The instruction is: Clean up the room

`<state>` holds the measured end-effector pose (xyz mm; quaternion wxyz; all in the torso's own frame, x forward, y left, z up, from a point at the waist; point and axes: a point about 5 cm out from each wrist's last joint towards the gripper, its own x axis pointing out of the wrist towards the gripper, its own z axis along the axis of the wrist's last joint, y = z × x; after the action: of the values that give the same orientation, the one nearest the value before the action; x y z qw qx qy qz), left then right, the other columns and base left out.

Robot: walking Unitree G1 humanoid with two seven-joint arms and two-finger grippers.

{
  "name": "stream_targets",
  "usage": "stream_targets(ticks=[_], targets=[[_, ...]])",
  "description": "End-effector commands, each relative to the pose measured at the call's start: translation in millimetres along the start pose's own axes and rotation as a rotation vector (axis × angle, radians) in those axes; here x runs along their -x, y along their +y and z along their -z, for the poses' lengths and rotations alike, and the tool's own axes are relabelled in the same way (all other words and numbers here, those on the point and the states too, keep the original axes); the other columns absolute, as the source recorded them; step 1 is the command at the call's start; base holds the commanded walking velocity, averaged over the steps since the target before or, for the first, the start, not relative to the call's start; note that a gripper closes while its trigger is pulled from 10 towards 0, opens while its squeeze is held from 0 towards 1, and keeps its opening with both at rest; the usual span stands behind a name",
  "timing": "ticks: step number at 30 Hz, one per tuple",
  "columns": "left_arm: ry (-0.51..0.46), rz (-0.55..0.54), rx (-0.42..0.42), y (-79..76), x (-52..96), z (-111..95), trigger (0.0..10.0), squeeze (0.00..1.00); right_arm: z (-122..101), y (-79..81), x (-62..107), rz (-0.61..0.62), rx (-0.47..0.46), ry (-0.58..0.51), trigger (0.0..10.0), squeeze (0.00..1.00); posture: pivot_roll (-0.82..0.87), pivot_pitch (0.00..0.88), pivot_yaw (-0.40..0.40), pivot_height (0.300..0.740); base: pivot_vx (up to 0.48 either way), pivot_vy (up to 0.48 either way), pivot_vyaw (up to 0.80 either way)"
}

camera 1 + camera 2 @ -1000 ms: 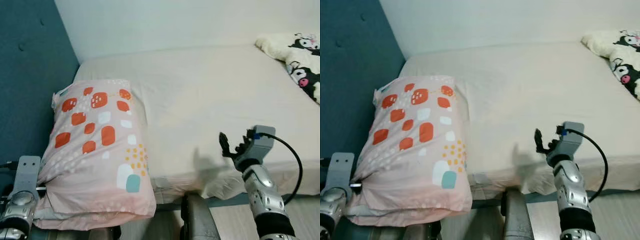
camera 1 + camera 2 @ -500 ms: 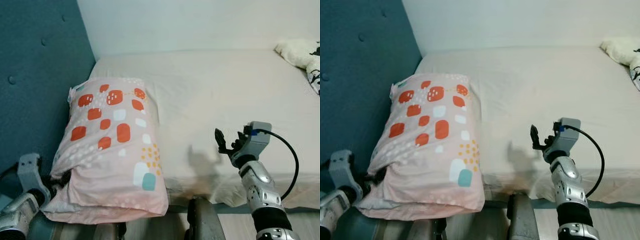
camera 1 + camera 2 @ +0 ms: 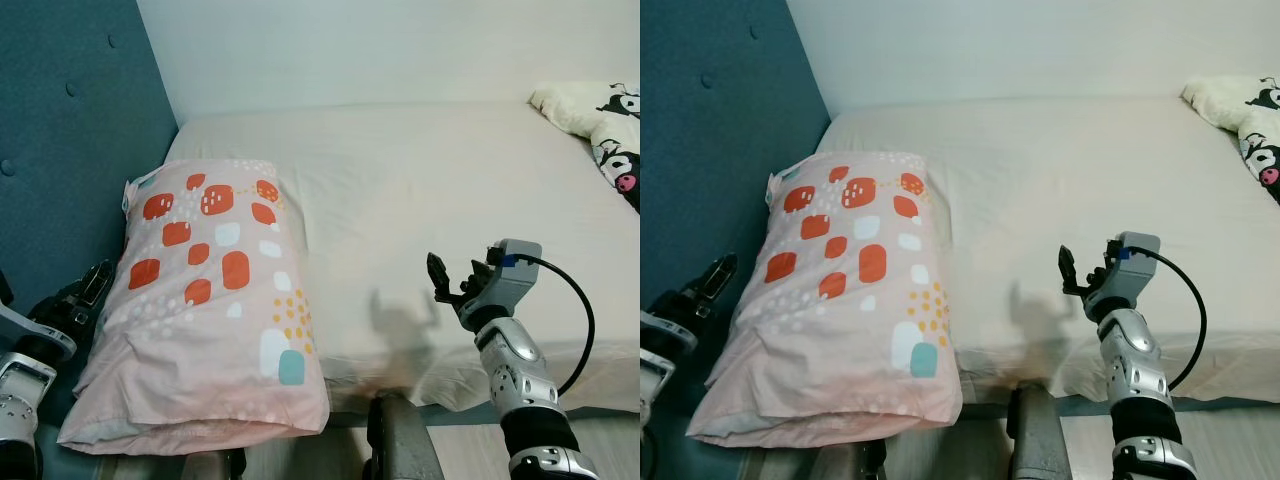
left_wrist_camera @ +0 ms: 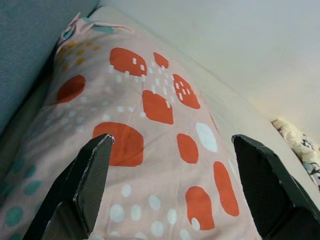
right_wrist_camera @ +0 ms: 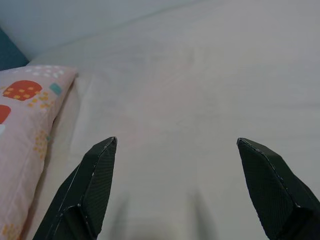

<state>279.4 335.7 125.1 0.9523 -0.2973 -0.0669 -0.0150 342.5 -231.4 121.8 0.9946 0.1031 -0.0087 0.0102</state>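
Left eye view showed the left tool (image 3: 88,285) had let go of the pink pillow (image 3: 210,300), fingers wide beside it, pillow now lying at the bed's (image 3: 440,180) head end, placement likely done; right tool (image 3: 462,290) hovered wide, empty.

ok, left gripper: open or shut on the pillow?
Open. The left gripper has its fingers spread wide with the pink pillow beyond them, not clamped.
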Motion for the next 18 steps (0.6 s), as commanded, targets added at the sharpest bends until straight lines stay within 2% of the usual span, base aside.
stream_targets(ticks=[1, 4, 8, 9, 10, 11, 13, 14, 15, 16, 17, 18], targets=[[-0.016, -0.022, -0.001, 5.7, 6.8, -5.6, 10.0, 0.0, 3.2, -0.4, 1.0, 0.003, -0.02, -0.002, 10.0, 0.0, 0.0, 0.173, -0.026, 0.596, 0.0, 0.0, 0.0], [0.016, 0.012, 0.037, -7.2, 9.3, 10.2, 10.0, 0.0, -2.5, 9.2, -10.9, -0.063, -0.205, -0.051, 10.0, 0.0, 0.03, 0.197, -0.028, 0.596, 0.0, 0.0, 0.0], [0.029, 0.022, 0.049, -13.3, 11.1, 16.1, 10.0, 0.0, -4.5, 13.2, -13.7, -0.094, -0.258, -0.071, 10.0, 0.0, 0.04, 0.204, -0.027, 0.596, 0.0, 0.0, 0.0], [0.034, 0.01, 0.043, -19.2, 12.4, 22.5, 10.0, 0.0, -3.5, 19.5, -18.0, -0.119, -0.293, -0.061, 10.0, 0.0, 0.07, 0.232, -0.027, 0.596, 0.0, 0.0, 0.0], [0.049, -0.008, 0.003, -28.0, 13.3, 31.5, 10.0, 0.0, -2.8, 28.1, -23.9, -0.149, -0.354, -0.05, 10.0, 0.0, 0.08, 0.25, -0.025, 0.596, 0.0, 0.0, 0.0], [0.049, -0.008, 0.003, -28.0, 13.3, 31.5, 10.0, 0.0, -2.8, 28.1, -23.9, -0.149, -0.354, -0.05, 10.0, 0.0, 0.08, 0.25, -0.025, 0.596, 0.0, 0.0, 0.0], [0.052, -0.068, -0.12, -44.3, 16.5, 40.8, 10.0, 0.0, -1.2, 46.8, -33.6, -0.212, -0.466, -0.023, 10.0, 0.0, 0.1, 0.28, -0.025, 0.596, 0.0, 0.0, 0.0], [0.052, -0.068, -0.12, -44.3, 16.5, 40.8, 10.0, 0.0, -1.2, 46.8, -33.6, -0.212, -0.466, -0.023, 10.0, 0.0, 0.1, 0.28, -0.025, 0.596, 0.0, 0.0, 0.0], [0.069, -0.104, -0.224, -49.2, 18.8, 42.6, 10.0, 0.0, 0.1, 54.4, -36.6, -0.227, -0.487, -0.004, 10.0, 0.0, 0.12, 0.305, -0.025, 0.596, 0.0, 0.0, 0.0], [0.077, -0.126, -0.291, -51.4, 21.8, 41.5, 10.0, 0.0, 1.0, 59.1, -37.9, -0.236, -0.492, 0.007, 10.0, 0.0, 0.13, 0.319, -0.026, 0.596, 0.0, 0.0, 0.0], [0.077, -0.126, -0.291, -51.4, 21.8, 41.5, 10.0, 0.0, 1.0, 59.1, -37.9, -0.236, -0.492, 0.007, 10.0, 0.0, 0.13, 0.319, -0.026, 0.596, 0.0, 0.0, 0.0], [0.093, -0.137, -0.486, -60.7, 28.3, 38.6, 10.0, 0.0, 3.9, 71.7, -41.0, -0.267, -0.514, 0.033, 10.0, 0.0, 0.15, 0.349, -0.022, 0.596, 0.0, 0.0, 0.0]])
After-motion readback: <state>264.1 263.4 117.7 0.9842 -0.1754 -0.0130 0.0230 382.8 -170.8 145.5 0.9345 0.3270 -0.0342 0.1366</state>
